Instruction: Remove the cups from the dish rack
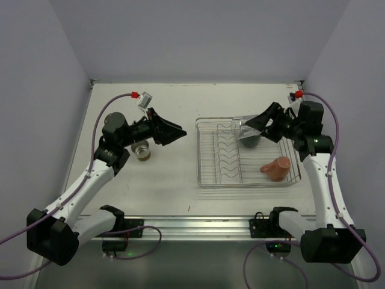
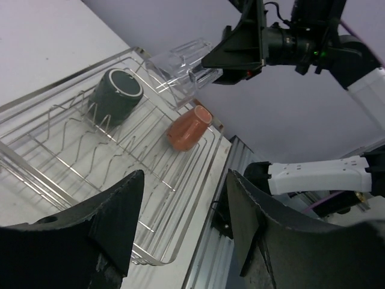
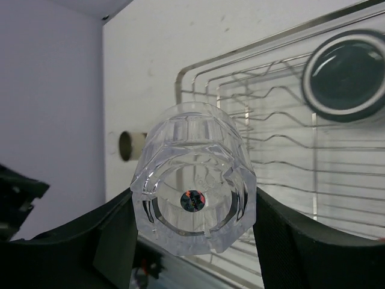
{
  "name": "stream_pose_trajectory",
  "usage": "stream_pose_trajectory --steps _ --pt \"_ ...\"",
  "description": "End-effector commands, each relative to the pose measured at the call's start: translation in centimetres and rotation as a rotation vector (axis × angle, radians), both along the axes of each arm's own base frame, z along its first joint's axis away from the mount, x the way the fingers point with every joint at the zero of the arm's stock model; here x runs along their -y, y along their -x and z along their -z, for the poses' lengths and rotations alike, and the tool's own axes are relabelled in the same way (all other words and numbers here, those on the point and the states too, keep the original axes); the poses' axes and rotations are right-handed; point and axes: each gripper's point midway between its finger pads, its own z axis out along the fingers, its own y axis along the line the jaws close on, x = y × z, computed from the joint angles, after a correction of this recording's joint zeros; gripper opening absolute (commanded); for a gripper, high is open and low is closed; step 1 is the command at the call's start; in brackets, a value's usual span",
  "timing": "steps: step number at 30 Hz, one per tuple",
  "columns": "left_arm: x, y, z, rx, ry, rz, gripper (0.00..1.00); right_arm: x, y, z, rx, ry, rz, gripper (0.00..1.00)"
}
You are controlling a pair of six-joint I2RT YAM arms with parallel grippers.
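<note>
Clear tumbler clamped in right claw, over dish rack — left claw wide, empty

The dish rack is shiny metal wire, the tumbler clear and glossy, the mug glossy too

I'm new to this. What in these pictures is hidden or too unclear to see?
1. Right wrist view: the clear tumbler hides the tips of the right fingers.
2. Top view: those fingers and the tumbler partly cover the dark mug.
3. Top view: the lone cup is partly overlapped by the left arm, and its pattern is too small to read.
4. Left wrist view: the left fingers block the dish rack's near end.
</note>
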Motion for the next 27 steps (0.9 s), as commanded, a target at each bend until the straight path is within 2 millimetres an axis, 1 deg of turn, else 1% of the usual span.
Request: stream_pose_trajectory --steps 1,2,3,4,5,6,7,9,11,12,14,17,21,23,27 --pt "1.0 1.9 -2.5 0.075 0.106 0.083 0.61 -4.9 1.6 -2.8 0.041 -0.298 -0.245 0.0" --pt "1.3 2.1 -2.4 0.073 0.109 0.089 0.61 -5.5 2.2 -3.2 0.044 -0.342 -0.29 0.0" --pt "1.4 2.2 -2.4 0.075 0.112 0.091 0.61 -5.8 1.9 -4.1 0.072 -0.384 -0.299 0.0" --pt "1.6 2.0 -2.3 0.071 0.115 0.079 0.61 -6.1 2.3 -3.4 0.055 -0.415 -0.314 0.0" --pt "2.0 2.3 -2.2 0.067 0.118 0.089 0.61 -6.5 2.4 -4.6 0.119 -0.437 -0.365 0.0" --pt "2.3 2.4 -2.3 0.066 0.124 0.093 0.61 -6.9 2.7 -4.8 0.106 -0.479 -0.37 0.0" --pt "2.5 2.2 -2.2 0.061 0.128 0.084 0.61 -7.1 3.0 -4.4 0.102 -0.498 -0.376 0.0" --pt "3.1 2.6 -2.5 0.059 0.148 0.096 0.61 -7.3 2.9 -5.3 0.161 -0.51 -0.398 0.0" --pt "3.7 2.8 -2.3 0.046 0.163 0.109 0.61 -7.6 2.9 -5.7 0.178 -0.527 -0.402 0.0" --pt "3.8 2.9 -2.5 0.038 0.175 0.114 0.61 -8.4 3.3 -5.9 0.17 -0.542 -0.425 0.0" --pt "4.2 2.9 -2.1 0.019 0.182 0.115 0.61 -8.8 3.3 -6.1 0.177 -0.549 -0.436 0.0" --pt "4.7 2.8 -1.8 0.008 0.184 0.114 0.61 -9.8 3.4 -6.6 0.173 -0.572 -0.465 0.0" --pt "5.4 2.6 -1.7 0.0 0.192 0.117 0.61 -11.5 3.5 -6.8 0.157 -0.582 -0.496 0.0" --pt "5.7 2.5 -2.0 0.008 0.201 0.117 0.61 -12.2 3.5 -6.8 0.15 -0.585 -0.504 0.0" --pt "6.3 2.3 -2.3 0.008 0.211 0.125 0.61 -13.1 3.5 -7.0 0.148 -0.588 -0.517 0.0"
